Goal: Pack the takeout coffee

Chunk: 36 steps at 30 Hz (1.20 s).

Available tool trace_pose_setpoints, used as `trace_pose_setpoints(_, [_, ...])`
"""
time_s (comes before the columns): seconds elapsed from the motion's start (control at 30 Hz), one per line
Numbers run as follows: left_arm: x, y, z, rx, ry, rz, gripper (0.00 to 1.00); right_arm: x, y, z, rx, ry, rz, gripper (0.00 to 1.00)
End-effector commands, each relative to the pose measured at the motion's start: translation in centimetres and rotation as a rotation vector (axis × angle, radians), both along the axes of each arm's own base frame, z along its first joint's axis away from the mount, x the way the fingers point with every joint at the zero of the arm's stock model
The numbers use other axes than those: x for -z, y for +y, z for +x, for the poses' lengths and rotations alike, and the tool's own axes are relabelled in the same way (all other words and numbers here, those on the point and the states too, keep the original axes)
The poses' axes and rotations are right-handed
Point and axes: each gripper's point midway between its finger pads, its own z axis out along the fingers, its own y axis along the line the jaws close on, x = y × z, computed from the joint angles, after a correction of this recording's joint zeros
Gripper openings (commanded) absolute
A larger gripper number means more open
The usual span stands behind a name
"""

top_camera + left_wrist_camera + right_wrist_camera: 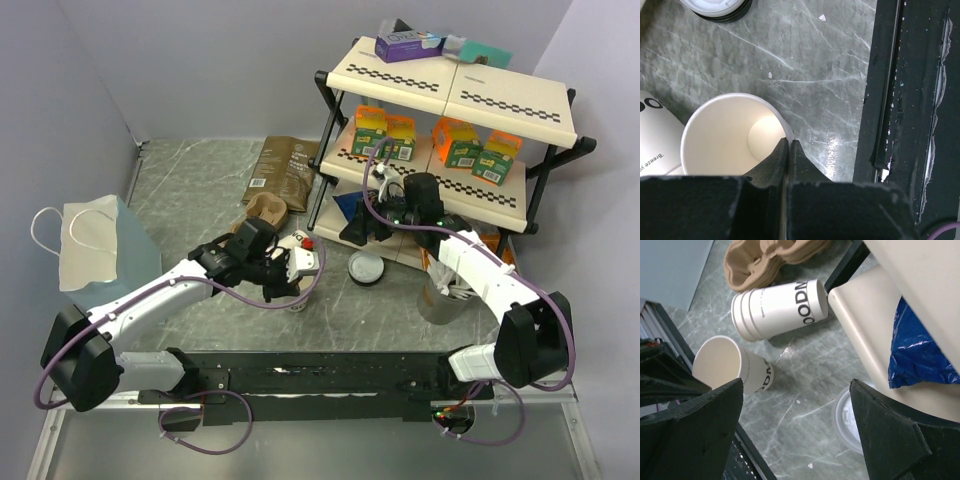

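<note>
A white paper takeout coffee cup [720, 140] stands upright with no lid on it, its tan inside showing. My left gripper [789, 142] is shut on the cup's near rim, one finger inside and one outside; from above this cup [306, 262] sits at the gripper [292, 268]. A round lid [366, 268] with a black rim lies on the table to its right. My right gripper [796, 390] hangs open over bare table between the cup [720, 365] and the lid [850, 415], holding nothing. Stacked printed cups [775, 307] lie on their side.
A brown pulp carrier [265, 210] and a dark coffee pouch [280, 170] lie behind the cups. A pale blue paper bag [100, 245] stands at far left. The shelf rack [500, 100] with boxes fills the right, a blue bag [925, 350] under it. A metal cup [440, 300] stands by the right arm.
</note>
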Motion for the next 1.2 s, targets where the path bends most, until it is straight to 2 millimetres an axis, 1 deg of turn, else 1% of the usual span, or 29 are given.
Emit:
trace_pose_setpoints(0.0, [-0.7, -0.9, 0.4, 0.019, -0.039, -0.034, 0.01, -3.9, 0.2, 0.6, -0.020, -0.194, 0.032, 0.93])
trace_pose_setpoints(0.07, [-0.2, -1.1, 0.4, 0.017, -0.036, -0.030, 0.04, -3.6, 0.1, 0.5, -0.020, -0.191, 0.027, 0.93])
trace_pose_setpoints(0.17, [0.5, -1.2, 0.2, 0.026, -0.028, -0.022, 0.13, -3.2, 0.1, 0.3, -0.022, -0.182, 0.025, 0.93])
trace_pose_setpoints(0.2, [0.6, -1.2, 0.1, 0.035, -0.027, -0.019, 0.20, -2.9, 0.0, 0.1, -0.025, -0.177, 0.024, 0.93])
trace_pose_setpoints(0.27, [0.8, -1.2, -0.1, 0.046, -0.021, -0.015, 0.25, -2.5, 0.1, 0.0, -0.031, -0.168, 0.019, 0.93])
trace_pose_setpoints(0.3, [0.8, -1.2, -0.1, 0.050, -0.022, -0.011, 0.31, -2.1, 0.0, -0.1, -0.033, -0.161, 0.015, 0.93])
trace_pose_setpoints(0.37, [1.1, -1.1, -0.2, 0.056, -0.016, -0.002, 0.34, -1.8, 0.0, 0.0, -0.032, -0.157, 0.013, 0.93])
trace_pose_setpoints(0.4, [1.1, -1.1, -0.2, 0.058, -0.017, -0.001, 0.39, -1.5, 0.0, -0.1, -0.035, -0.153, 0.009, 0.93])
trace_pose_setpoints(0.5, [0.9, -1.2, -0.1, 0.061, -0.024, -0.003, 0.48, -1.3, 0.2, -0.4, -0.058, -0.148, 0.010, 0.93])
trace_pose_setpoints(0.57, [0.3, -1.3, 0.0, 0.063, -0.038, -0.013, 0.51, -1.2, 0.5, -0.9, -0.083, -0.138, 0.013, 0.94])
trace_pose_setpoints(0.6, [0.1, -1.4, 0.1, 0.065, -0.042, -0.017, 0.55, -1.2, 0.5, -1.0, -0.095, -0.137, 0.015, 0.94])
trace_pose_setpoints(0.63, [-0.1, -1.4, 0.1, 0.067, -0.045, -0.020, 0.65, -1.2, 0.7, -1.3, -0.113, -0.138, 0.024, 0.96])
trace_pose_setpoints(0.67, [-0.4, -1.5, 0.2, 0.068, -0.051, -0.026, 0.66, -1.6, 1.3, -2.2, -0.167, -0.132, 0.058, 0.96])
trace_pose_setpoints(0.73, [-0.7, -1.6, 0.2, 0.077, -0.056, -0.028, 0.68, -2.0, 1.8, -2.9, -0.217, -0.132, 0.089, 0.96])
trace_pose_setpoints(0.77, [-1.0, -1.7, 0.4, 0.080, -0.061, -0.031, 0.68, -2.1, 2.2, -3.7, -0.260, -0.113, 0.118, 0.96])
trace_pose_setpoints(0.83, [-1.1, -1.8, 0.3, 0.089, -0.060, -0.033, 0.69, -2.2, 2.5, -4.3, -0.293, -0.094, 0.143, 0.96])
trace_pose_setpoints(1.03, [-2.7, -2.3, 0.7, 0.093, -0.086, -0.064, 0.75, -1.9, 3.1, -5.8, -0.349, 0.002, 0.208, 0.96])
trace_pose_setpoints(1.17, [-5.0, -2.6, 1.7, 0.052, -0.112, -0.116, 0.77, -1.2, 3.1, -7.0, -0.388, 0.039, 0.204, 0.96])
